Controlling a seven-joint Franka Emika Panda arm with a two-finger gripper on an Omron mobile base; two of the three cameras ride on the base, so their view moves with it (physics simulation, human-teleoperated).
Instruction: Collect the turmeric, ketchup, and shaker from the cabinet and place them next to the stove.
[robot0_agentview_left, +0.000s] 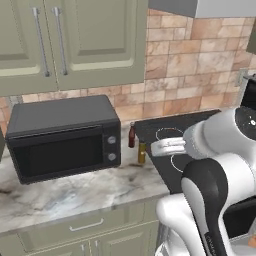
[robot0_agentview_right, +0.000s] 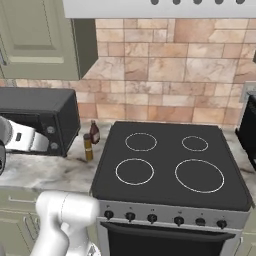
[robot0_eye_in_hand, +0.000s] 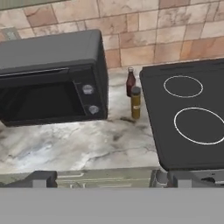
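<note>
From my hand's camera I look down on the marble counter (robot0_eye_in_hand: 78, 146) between the black microwave (robot0_eye_in_hand: 52, 78) on the left and the stove (robot0_eye_in_hand: 188, 118) on the right. The ketchup (robot0_eye_in_hand: 130, 81) stands upright in the gap between them, far back toward the tiled wall (robot0_eye_in_hand: 144, 26). The turmeric (robot0_eye_in_hand: 136, 103) stands upright just in front of it, nearer to me, close beside the stove's left edge; I cannot tell if the two bottles touch.

The left base view shows the same pair, the ketchup (robot0_agentview_left: 132, 136) behind and the turmeric (robot0_agentview_left: 142, 152) in front, right of the microwave (robot0_agentview_left: 62, 137). In the right base view they stand left of the stove (robot0_agentview_right: 170, 165), ketchup (robot0_agentview_right: 94, 133) far, turmeric (robot0_agentview_right: 88, 147) near.

The cabinet (robot0_agentview_left: 75, 40) hangs above the microwave with both doors shut.

My gripper (robot0_eye_in_hand: 107, 180) sits high above the counter's near edge, well apart from both bottles. Its dark fingertips (robot0_eye_in_hand: 41, 178) stand wide apart at the bottom of the hand view, with nothing between them.
</note>
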